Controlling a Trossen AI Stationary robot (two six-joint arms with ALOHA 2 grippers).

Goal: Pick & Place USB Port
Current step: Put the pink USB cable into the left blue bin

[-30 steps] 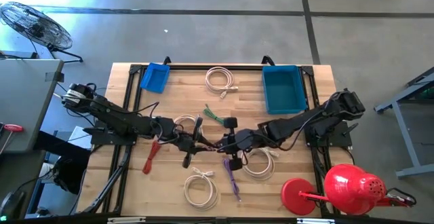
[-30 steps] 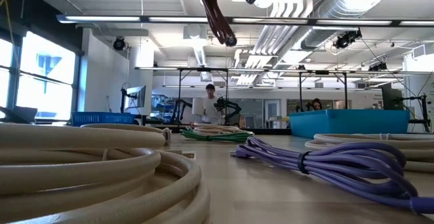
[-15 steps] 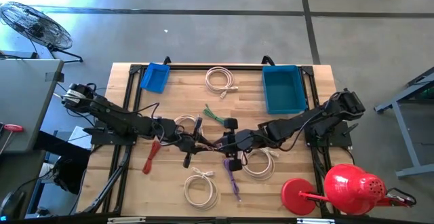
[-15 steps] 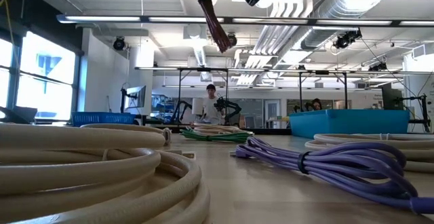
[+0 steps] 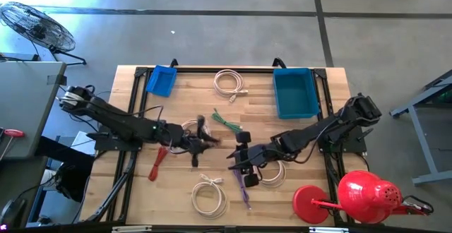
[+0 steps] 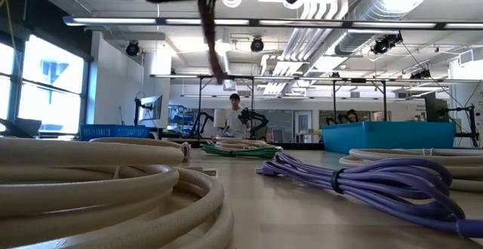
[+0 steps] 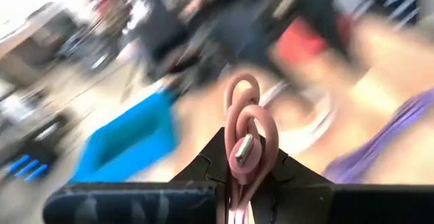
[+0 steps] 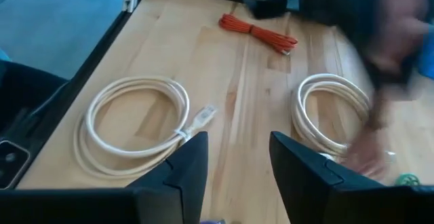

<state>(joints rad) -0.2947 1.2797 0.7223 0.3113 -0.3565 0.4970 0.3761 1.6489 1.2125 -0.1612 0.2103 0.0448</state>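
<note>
A dusky-pink USB cable [image 7: 243,115] with a silver plug [image 7: 243,149] is bundled in my left gripper [image 5: 205,135], which is shut on it above the table's middle. In the low view a strand of the cable [image 6: 211,45] hangs high over the table. My right gripper [image 5: 236,161] stands open a little right of and nearer than the left one, over the purple cable [image 5: 242,187]; nothing is between its fingers [image 8: 193,159]. A small blue bin [image 5: 161,80] and a large blue bin [image 5: 295,92] sit on the table at its far edge. My left gripper pinches the bundled pink cable between its two fingers, just behind the silver plug [image 7: 239,161]. The cable's loops [image 7: 244,91] stick out past the fingertips. The cable is lifted clear of the table, and a strand hangs below the gripper.
White cable coils lie at the far middle [image 5: 229,82], the near middle [image 5: 210,198], under my right arm [image 5: 272,171] and beside my left gripper [image 5: 189,127]. A green cable [image 5: 224,120], a red cable [image 5: 157,164] and a red desk lamp [image 5: 360,196] are also here.
Both grippers met over the table's middle with the pink cable between them. My right gripper has opened, let go and drawn back toward the table's near right. My left gripper has turned and gone a little toward the far side with the cable, whose hanging strand has swung left.
</note>
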